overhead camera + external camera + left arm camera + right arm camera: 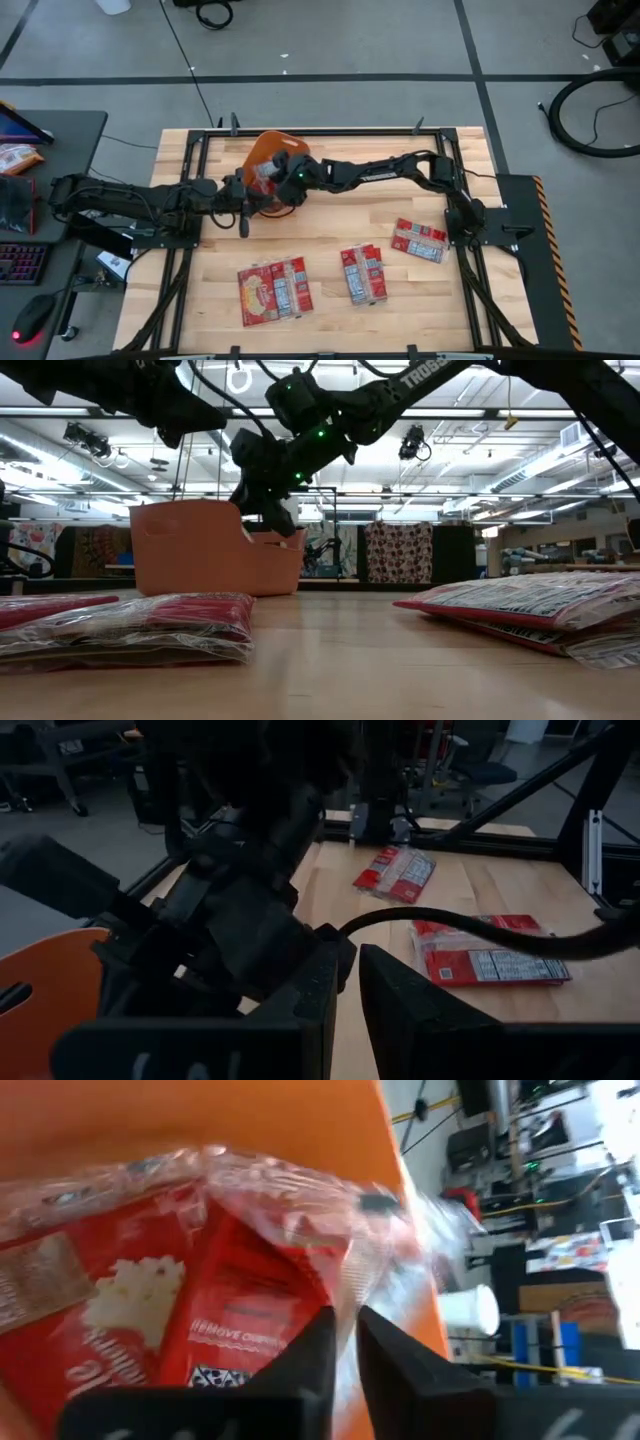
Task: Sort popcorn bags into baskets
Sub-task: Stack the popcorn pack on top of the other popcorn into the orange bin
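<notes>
The orange basket (pixel 268 148) stands at the table's far middle, and shows in the low view too (pixel 200 550). My right gripper (pixel 272 183) reaches over it from the right and is shut on a red popcorn bag (pixel 200 1300) in clear wrap, which lies over the basket's inside (pixel 200 1120). My left gripper (pixel 243 213) hovers shut and holding nothing just beside the basket's near left side (pixel 40 990). Other popcorn bags lie flat on the near table in three groups (pixel 272 290), (pixel 362 275), (pixel 418 240). My right gripper pinches the clear wrapper edge (pixel 345 1295) at one end of the popcorn bag between its two fingers. It comes slanting down from the table's right. The bag's body rests against the basket's orange inside, not hanging free.
Black frame rails (pixel 190 200) run along the table's left, right and far edges. Bare wood (pixel 320 225) lies between the basket and the bags. My right arm (pixel 250 920) crosses close in front of my left gripper (pixel 348 970). A desk with a keyboard (pixel 20 262) stands left of the table.
</notes>
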Controlling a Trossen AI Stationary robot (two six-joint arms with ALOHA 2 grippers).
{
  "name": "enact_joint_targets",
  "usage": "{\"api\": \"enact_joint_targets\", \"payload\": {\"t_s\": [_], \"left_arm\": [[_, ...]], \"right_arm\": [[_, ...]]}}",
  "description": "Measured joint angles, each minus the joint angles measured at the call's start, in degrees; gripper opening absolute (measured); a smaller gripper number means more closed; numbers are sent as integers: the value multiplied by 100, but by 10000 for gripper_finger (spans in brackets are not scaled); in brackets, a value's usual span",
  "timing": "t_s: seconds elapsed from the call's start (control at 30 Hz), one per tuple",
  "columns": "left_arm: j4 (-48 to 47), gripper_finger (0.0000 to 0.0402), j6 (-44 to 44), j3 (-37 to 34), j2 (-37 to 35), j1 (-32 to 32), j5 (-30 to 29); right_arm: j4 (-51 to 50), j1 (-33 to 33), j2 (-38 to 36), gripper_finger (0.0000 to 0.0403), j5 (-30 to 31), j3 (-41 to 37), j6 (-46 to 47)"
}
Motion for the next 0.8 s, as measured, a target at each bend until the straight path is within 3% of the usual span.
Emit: {"api": "enact_joint_targets", "payload": {"t_s": [0.2, 0.47, 0.8], "left_arm": [[-19, 52, -2, 0, 0, 0, 1], [-91, 52, 19, 0, -2, 4, -1], [-82, 52, 197, 0, -2, 4, -1]], "right_arm": [[-260, 63, -112, 110, 436, 4, 558], [-1248, 500, -416, 147, 1858, 7, 1569], [-3545, 1198, -797, 148, 1457, 4, 3883]]}}
